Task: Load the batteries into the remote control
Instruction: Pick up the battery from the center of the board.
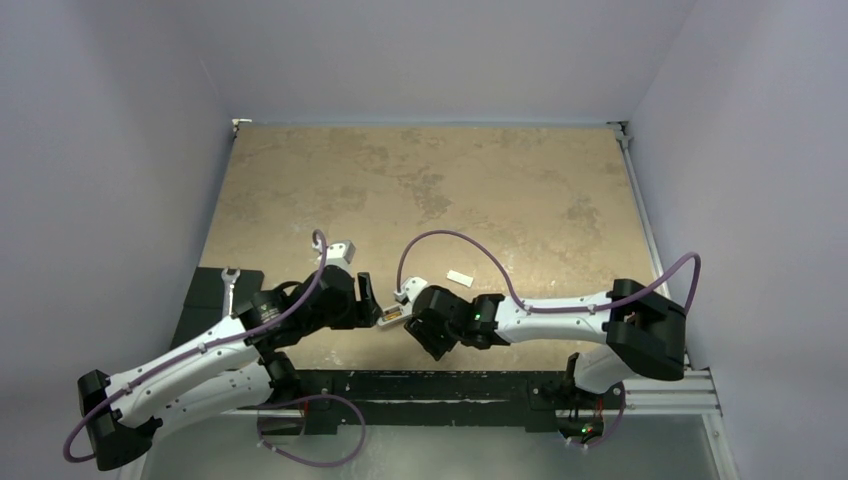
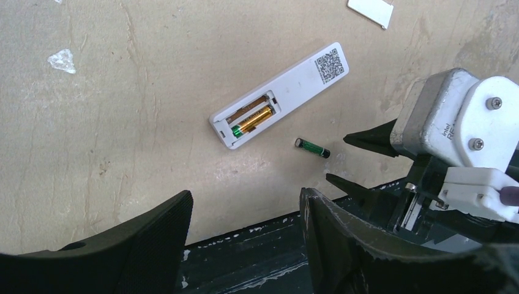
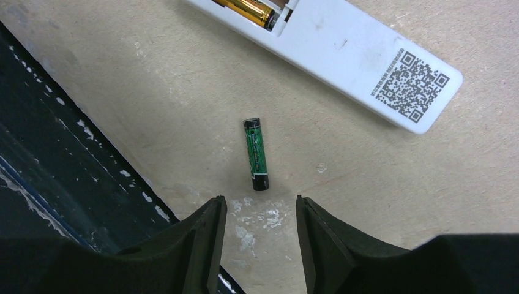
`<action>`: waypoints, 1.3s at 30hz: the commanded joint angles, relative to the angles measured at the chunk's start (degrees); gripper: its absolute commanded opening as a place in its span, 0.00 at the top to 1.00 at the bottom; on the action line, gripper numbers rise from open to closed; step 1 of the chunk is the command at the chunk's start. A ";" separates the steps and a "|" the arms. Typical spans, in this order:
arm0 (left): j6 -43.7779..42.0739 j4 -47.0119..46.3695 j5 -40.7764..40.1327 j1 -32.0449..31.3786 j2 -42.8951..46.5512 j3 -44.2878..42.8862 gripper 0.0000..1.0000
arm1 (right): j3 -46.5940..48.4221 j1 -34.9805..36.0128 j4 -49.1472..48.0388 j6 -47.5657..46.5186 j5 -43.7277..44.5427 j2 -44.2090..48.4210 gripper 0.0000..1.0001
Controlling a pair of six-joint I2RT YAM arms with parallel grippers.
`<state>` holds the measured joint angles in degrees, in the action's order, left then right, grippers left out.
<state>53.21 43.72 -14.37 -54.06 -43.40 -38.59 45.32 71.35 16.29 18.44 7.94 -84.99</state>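
Near the front edge of the mottled tan tabletop (image 1: 450, 180), the slim white rectangular remote control (image 2: 278, 95) lies face down, its QR code up and its battery bay uncovered. A gold battery (image 2: 252, 119) with a green end sits in the bay. A thin green-and-black battery (image 3: 256, 154) lies loose on the table just beside the remote, not touching it. The right gripper (image 3: 258, 211) hovers just short of this loose battery, fingers spread and holding nothing. The left gripper (image 2: 245, 208) is likewise spread wide and empty, over the tabletop left of the remote. A small flat white rectangular piece (image 1: 459, 277) lies apart, farther back.
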 commanded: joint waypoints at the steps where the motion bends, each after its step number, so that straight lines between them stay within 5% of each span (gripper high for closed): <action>1: 0.32 -2.36 -0.14 0.14 -0.18 0.68 0.36 | -0.10 0.28 -0.66 2.13 0.32 0.53 0.47; 22: 0.45 -2.31 -0.31 0.16 0.42 1.23 0.36 | 3.25 0.28 -1.17 1.83 0.16 -5.10 0.56; 39: 0.90 -2.64 -0.30 0.16 0.81 2.22 0.36 | 4.30 0.33 0.00 2.21 3.81 -7.45 0.72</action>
<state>53.23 42.61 -14.33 -54.06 -43.35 -37.36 48.21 71.37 15.90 20.10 9.47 -91.37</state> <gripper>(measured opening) 0.644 0.312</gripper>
